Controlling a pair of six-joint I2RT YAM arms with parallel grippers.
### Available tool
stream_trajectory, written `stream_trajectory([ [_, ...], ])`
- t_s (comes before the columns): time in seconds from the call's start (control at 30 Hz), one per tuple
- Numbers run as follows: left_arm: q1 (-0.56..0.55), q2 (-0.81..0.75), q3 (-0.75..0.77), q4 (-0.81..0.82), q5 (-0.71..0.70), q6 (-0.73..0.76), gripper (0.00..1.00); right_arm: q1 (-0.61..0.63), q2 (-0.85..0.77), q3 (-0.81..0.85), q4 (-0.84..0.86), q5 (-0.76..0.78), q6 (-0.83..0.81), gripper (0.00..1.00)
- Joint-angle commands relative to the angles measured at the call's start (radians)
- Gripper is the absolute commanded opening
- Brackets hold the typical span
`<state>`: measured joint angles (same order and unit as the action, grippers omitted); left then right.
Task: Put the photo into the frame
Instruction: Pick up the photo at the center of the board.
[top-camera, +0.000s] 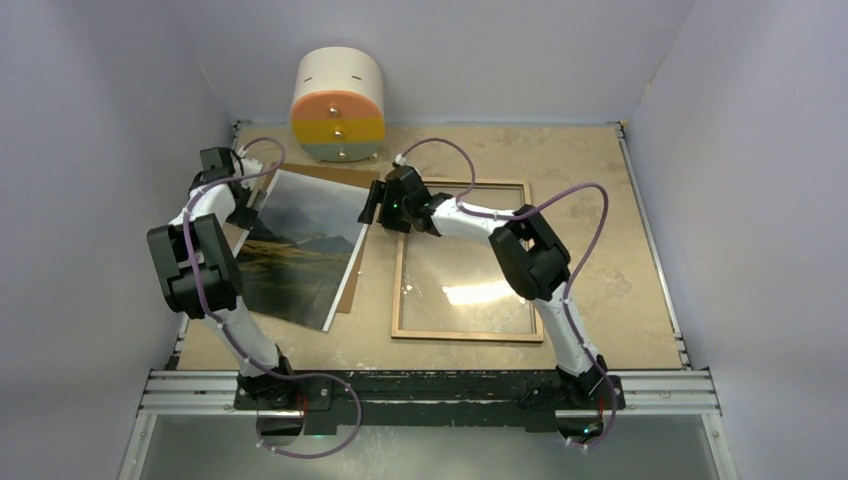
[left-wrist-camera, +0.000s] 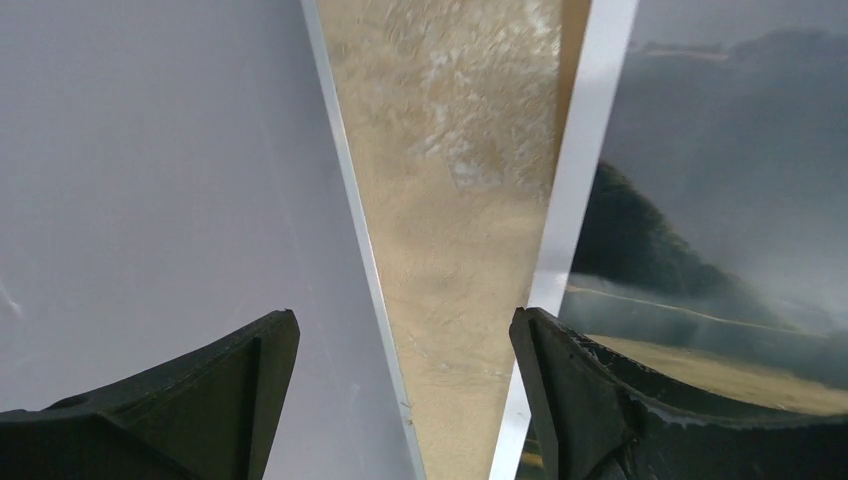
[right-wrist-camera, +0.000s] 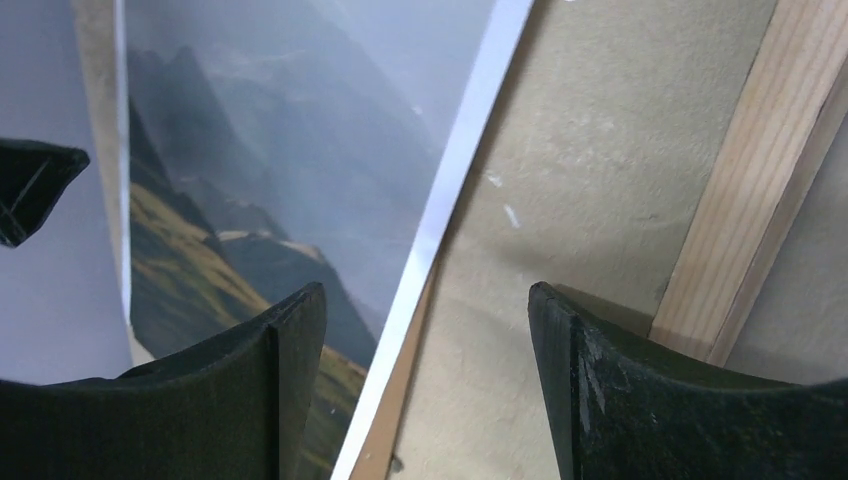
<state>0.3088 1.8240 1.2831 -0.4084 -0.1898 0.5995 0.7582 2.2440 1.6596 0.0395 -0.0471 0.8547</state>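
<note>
The photo (top-camera: 300, 245), a dark mountain landscape with a white border, lies on the left half of the table. The frame (top-camera: 403, 290) lies to its right, light wood side up, with its glass pane reflecting light. My left gripper (top-camera: 245, 208) hovers open over the photo's left edge. In the left wrist view the white border (left-wrist-camera: 565, 230) runs beside the right fingertip (left-wrist-camera: 560, 370). My right gripper (top-camera: 372, 205) hovers open at the photo's upper right edge. In the right wrist view that border (right-wrist-camera: 450, 190) passes between its jaws, and the frame's wooden rail (right-wrist-camera: 755, 190) is on the right. Neither gripper holds anything.
A brown backing board (top-camera: 352, 288) lies under the photo and shows along its right edge (right-wrist-camera: 395, 420). A round white, orange, yellow and green drawer unit (top-camera: 338, 105) stands at the back. Grey walls close in on the left, back and right; a metal rail (top-camera: 430, 385) runs along the near edge.
</note>
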Motion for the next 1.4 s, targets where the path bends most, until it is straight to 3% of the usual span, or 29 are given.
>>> stream_trajectory([
  [0.0,0.007,0.02,-0.034,0.132,-0.081,0.005,0.83,-0.003,0.031,0.077,-0.014,0.069,0.041,0.75],
  [0.3,0.007,0.061,-0.112,0.173,-0.058,0.027,0.83,-0.003,0.129,0.115,0.024,0.197,0.092,0.75],
  [0.57,0.004,0.083,-0.163,0.179,-0.006,0.057,0.83,-0.008,0.196,0.149,0.095,0.119,0.184,0.74],
  [0.9,0.0,0.093,-0.214,0.222,-0.018,0.108,0.83,-0.005,0.094,0.059,0.243,0.174,0.168,0.61],
  [1.37,-0.019,0.092,-0.249,0.258,-0.048,0.144,0.83,0.032,0.027,0.009,0.339,0.213,0.05,0.6],
])
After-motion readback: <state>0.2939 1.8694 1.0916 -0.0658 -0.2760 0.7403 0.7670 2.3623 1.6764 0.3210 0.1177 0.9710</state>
